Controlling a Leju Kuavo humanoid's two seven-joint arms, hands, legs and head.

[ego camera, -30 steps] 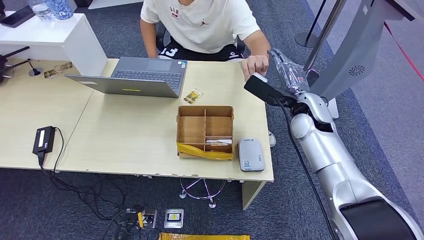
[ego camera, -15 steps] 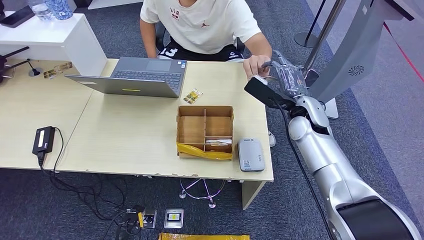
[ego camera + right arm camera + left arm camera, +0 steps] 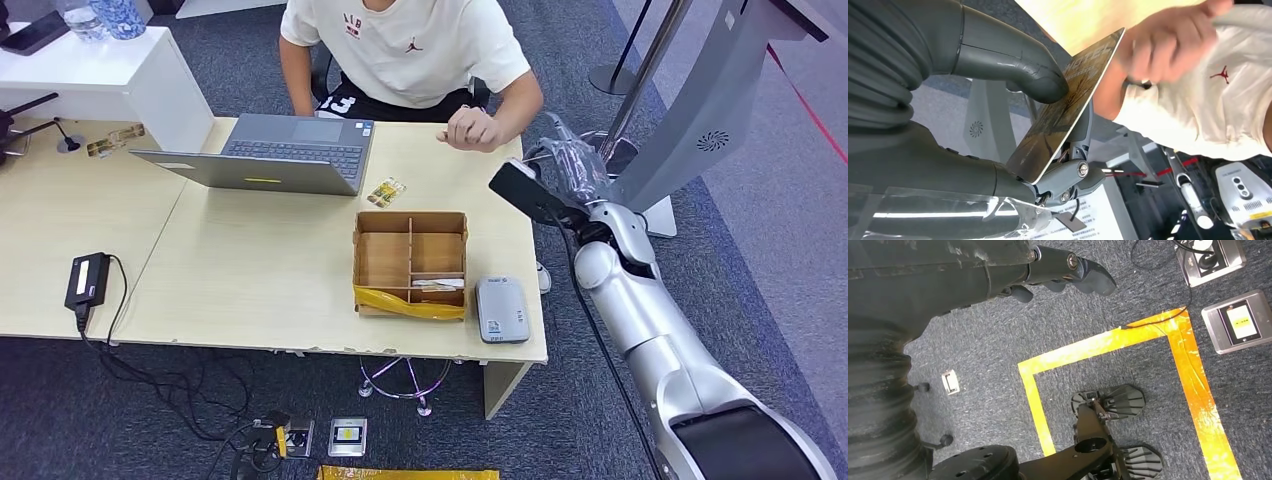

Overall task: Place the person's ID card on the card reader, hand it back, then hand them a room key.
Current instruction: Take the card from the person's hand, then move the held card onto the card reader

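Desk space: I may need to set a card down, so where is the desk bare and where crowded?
Bare: the wide stretch of desk between the laptop and the front edge, left of the divided box. Also the strip between the box and the person's hand. Crowded: the front right corner, where the card reader sits beside the box.

Right wrist view: the person's hand (image 3: pixel 1168 47) is motion-blurred; the print on the card (image 3: pixel 1068 107) pinched by the right hand (image 3: pixel 1013 65) is oblique, but the word "HOTEL" can be read. Head view: the person (image 3: pixel 405 50) is cut off at the top edge; the card reader's (image 3: pixel 501 309) label is too small to read.
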